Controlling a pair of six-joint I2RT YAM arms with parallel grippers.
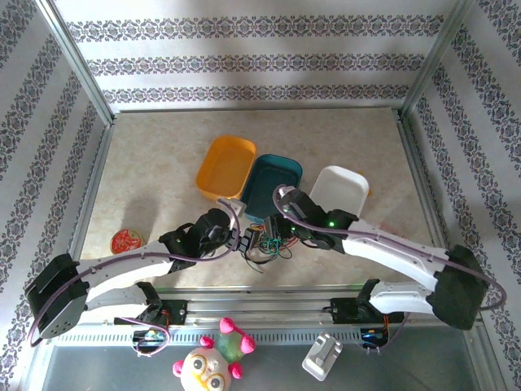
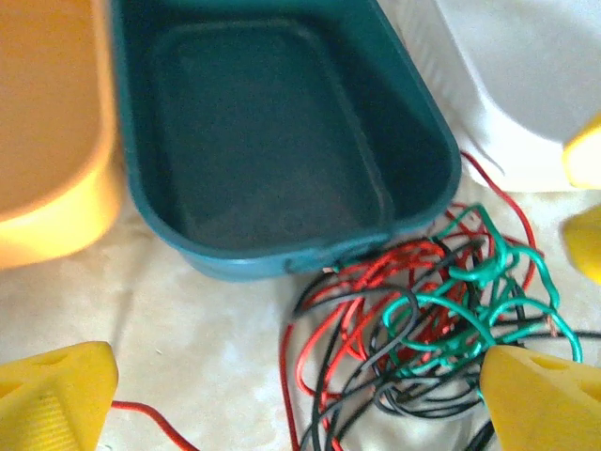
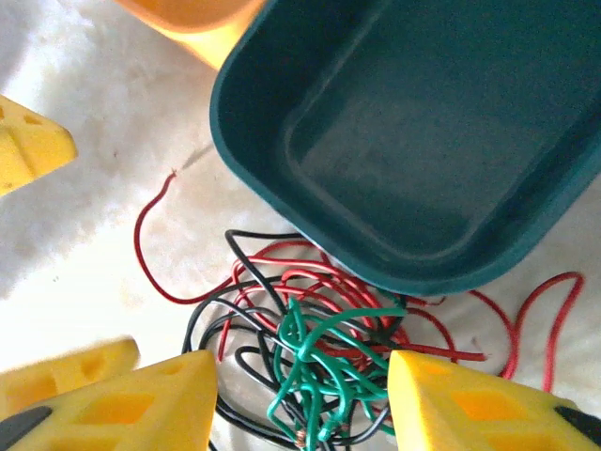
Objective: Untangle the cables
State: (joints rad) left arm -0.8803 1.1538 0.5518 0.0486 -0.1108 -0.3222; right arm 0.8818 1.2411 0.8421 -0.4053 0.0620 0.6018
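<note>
Left end effector point(image 2: 296, 399) sits spread wide at the 9 o'clock side of the cables point(image 1: 269, 246), a red, black and green tangle lying on the table point(image 1: 155, 163) at 6 o'clock from the teal tub point(image 1: 273, 183). Right end effector point(image 3: 300, 404), at 3 o'clock, has its jaws apart astride the green loops point(image 3: 319, 366), not visibly pinching them.

Bright, diffuse light; the table point(image 3: 75, 235) glares white beneath soft-focus cables point(image 3: 319, 357).
</note>
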